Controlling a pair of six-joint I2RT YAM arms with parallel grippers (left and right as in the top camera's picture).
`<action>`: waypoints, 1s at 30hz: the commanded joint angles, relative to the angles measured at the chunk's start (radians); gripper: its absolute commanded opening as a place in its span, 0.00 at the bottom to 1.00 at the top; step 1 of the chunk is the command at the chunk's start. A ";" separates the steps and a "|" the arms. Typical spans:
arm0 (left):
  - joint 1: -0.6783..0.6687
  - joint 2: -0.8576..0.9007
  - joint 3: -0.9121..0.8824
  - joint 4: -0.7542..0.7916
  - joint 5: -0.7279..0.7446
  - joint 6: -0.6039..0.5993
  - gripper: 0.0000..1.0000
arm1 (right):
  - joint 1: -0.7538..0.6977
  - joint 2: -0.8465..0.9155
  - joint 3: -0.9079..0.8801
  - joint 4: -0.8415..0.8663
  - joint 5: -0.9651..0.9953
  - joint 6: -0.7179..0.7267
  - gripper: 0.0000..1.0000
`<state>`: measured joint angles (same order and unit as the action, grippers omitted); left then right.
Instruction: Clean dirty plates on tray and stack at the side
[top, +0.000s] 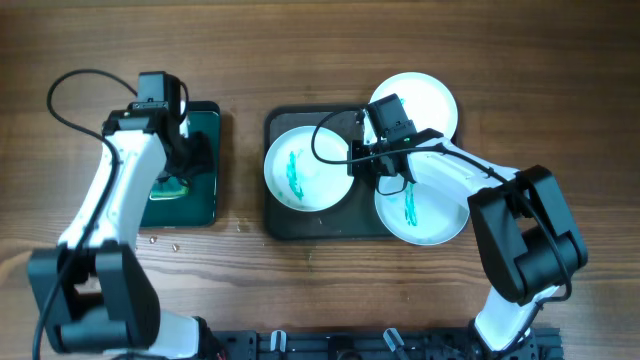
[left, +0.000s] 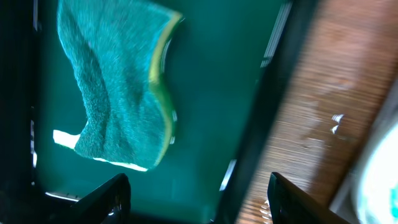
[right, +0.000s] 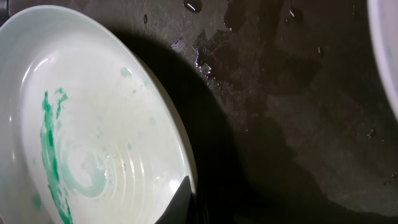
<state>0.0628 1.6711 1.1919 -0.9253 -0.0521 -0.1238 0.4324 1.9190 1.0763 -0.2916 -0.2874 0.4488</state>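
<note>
The dark grey tray (top: 335, 225) lies mid-table. A white plate with a teal smear (top: 305, 168) sits on its left half and shows in the right wrist view (right: 93, 124). My right gripper (top: 375, 165) is shut on this plate's right rim, one finger over the rim (right: 186, 199), and that edge looks slightly lifted. A second smeared plate (top: 425, 205) overlaps the tray's right edge. A third smeared plate (top: 420, 98) lies behind the tray at the right. My left gripper (top: 190, 158) is open and empty (left: 199, 199) above the small green tray.
The small dark green tray (top: 205, 125) at the left holds a teal sponge (top: 170, 187), seen close in the left wrist view (left: 112, 87). The grey tray's bare surface (right: 298, 93) is wet. Small water drops lie on the wood.
</note>
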 joint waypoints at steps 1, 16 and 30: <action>0.067 0.020 0.013 0.012 0.082 0.032 0.69 | 0.003 0.037 0.015 0.002 0.005 -0.004 0.04; 0.147 0.134 0.013 0.171 0.074 0.205 0.65 | 0.003 0.038 0.012 0.000 0.026 -0.011 0.04; 0.189 0.175 0.013 0.201 0.103 0.311 0.55 | 0.003 0.038 0.012 0.007 0.027 -0.011 0.04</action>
<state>0.2470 1.8198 1.1927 -0.7242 0.0422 0.1562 0.4324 1.9205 1.0763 -0.2893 -0.2867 0.4480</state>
